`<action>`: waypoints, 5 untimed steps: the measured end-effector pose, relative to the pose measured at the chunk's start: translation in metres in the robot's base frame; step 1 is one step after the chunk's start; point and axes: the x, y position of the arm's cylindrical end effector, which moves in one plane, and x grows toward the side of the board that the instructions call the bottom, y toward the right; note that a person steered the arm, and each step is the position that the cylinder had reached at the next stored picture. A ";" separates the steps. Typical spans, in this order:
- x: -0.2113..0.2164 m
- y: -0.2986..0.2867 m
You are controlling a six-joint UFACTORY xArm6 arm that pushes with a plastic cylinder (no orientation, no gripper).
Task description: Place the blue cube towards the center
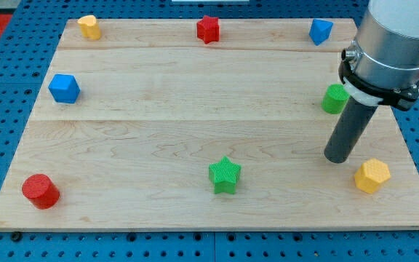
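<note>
My tip [337,158] rests on the surface [195,131] at the view's right, just left of the yellow block [372,175] and below the green block [334,99], which the rod partly hides. There is no claw on this arm, only the rod, so there is nothing to call wide, narrow or holding.

Two blue blocks are in sight, and that is the first risk. The one at the view's left edge [64,88] looks like a cube; the one at the top right [320,30] looks more wedge-like or tilted, and its shape is hard to make out. Choosing the nearer one could move the wrong block. The likely cube is well apart from my tip, across the whole surface. A straight path to it seems to pass above the green star [225,175], but a low sweep could clip it. The tip must get round to the cube's far left side, close to the surface's edge, before pushing rightward. An off-centre push could spin the cube or let it slip past the rod.

The surface is pale wood with visible grain and seams between planks. The blocks look like matte plastic or foam with ridged sides. A red star [208,29], a yellow block at the top left [88,26] and a red cylinder [41,191] sit near the edges.
</note>
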 end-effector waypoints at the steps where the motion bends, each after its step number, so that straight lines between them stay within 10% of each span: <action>1: -0.008 0.005; 5: -0.237 -0.293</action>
